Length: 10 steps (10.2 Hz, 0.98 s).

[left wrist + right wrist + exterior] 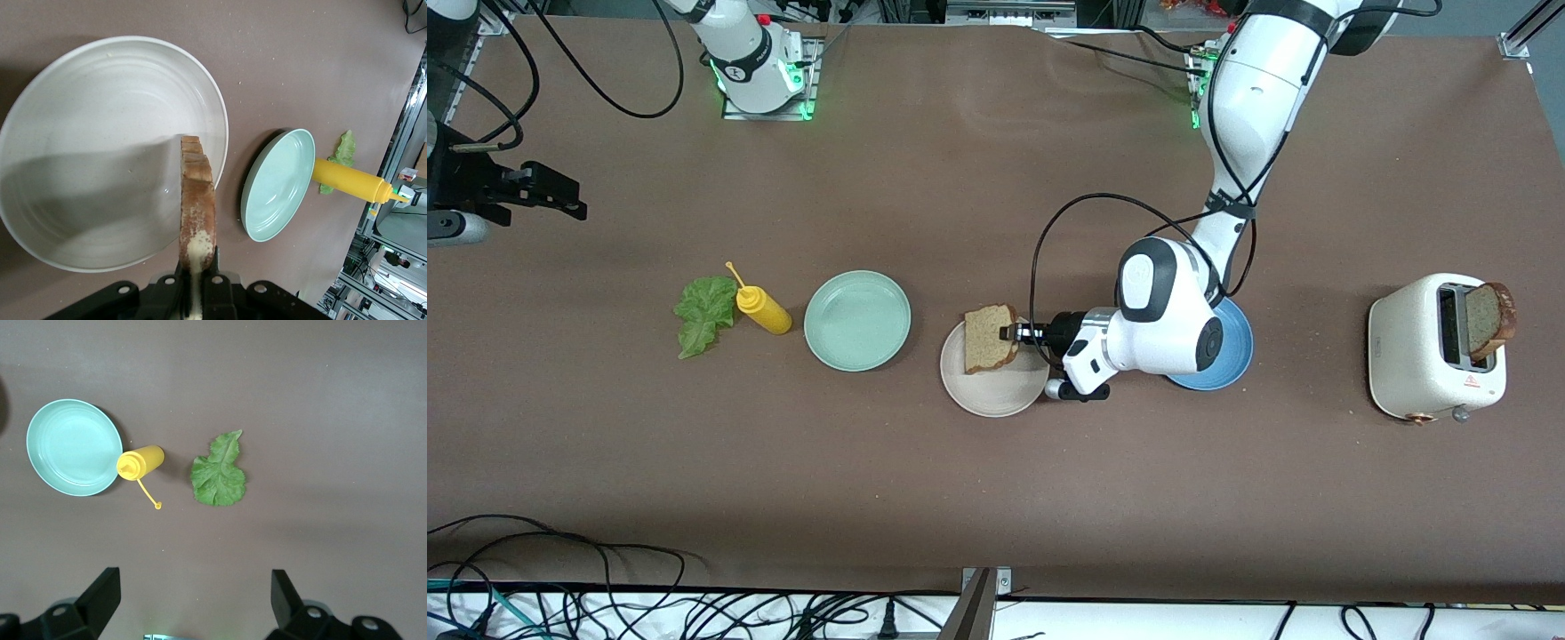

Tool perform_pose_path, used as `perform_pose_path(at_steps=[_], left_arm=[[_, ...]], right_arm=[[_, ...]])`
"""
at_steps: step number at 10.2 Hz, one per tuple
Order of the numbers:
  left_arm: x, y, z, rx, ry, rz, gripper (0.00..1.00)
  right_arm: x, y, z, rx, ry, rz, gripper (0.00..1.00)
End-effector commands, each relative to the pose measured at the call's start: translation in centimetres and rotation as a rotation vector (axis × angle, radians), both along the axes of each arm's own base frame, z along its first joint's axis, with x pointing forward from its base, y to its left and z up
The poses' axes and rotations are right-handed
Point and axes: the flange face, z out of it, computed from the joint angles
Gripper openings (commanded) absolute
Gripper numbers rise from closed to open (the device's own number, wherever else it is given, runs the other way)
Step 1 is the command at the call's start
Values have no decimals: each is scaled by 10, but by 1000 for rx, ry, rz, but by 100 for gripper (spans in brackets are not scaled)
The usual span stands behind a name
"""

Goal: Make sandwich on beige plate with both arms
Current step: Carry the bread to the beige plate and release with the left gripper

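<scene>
My left gripper (1009, 333) is shut on the crust edge of a tan bread slice (989, 340) and holds it tilted, broad face up, over the beige plate (996, 396). In the left wrist view the slice (197, 207) is seen edge-on between the fingers (198, 257) above the bare plate (100, 153). A second bread slice (1489, 320) sticks up out of the toaster. The green lettuce leaf (704, 311) lies flat on the table toward the right arm's end. My right gripper (197, 587) is open and empty, high above the table near the lettuce (219, 473).
A yellow mustard bottle (763, 310) lies between the lettuce and a mint-green plate (857, 320). A blue plate (1232, 364) sits partly under the left arm. A white toaster (1423, 356) stands toward the left arm's end. Cables run along the near table edge.
</scene>
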Motion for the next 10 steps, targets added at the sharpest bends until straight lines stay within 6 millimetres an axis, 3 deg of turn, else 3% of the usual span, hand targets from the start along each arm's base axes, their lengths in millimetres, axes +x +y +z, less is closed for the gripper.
perform_pose_path(at_steps=[1, 6, 7, 8, 9, 10], left_arm=[[6, -4, -2, -19, 6, 25, 0], [4, -12, -16, -56, 16, 82, 0], [5, -10, -19, -52, 17, 83, 8], [5, -8, -20, -50, 15, 82, 27], [6, -4, -25, -46, 20, 87, 74], [7, -2, -26, -45, 13, 85, 93]], right_arm=[[-1, -1, 3, -4, 5, -2, 100], [-1, -2, 3, -4, 5, -5, 100], [-1, -2, 3, -4, 4, -5, 100], [-1, -2, 3, -4, 4, -5, 100], [-1, -2, 3, -4, 5, -5, 100], [-1, -2, 3, -4, 5, -5, 100]])
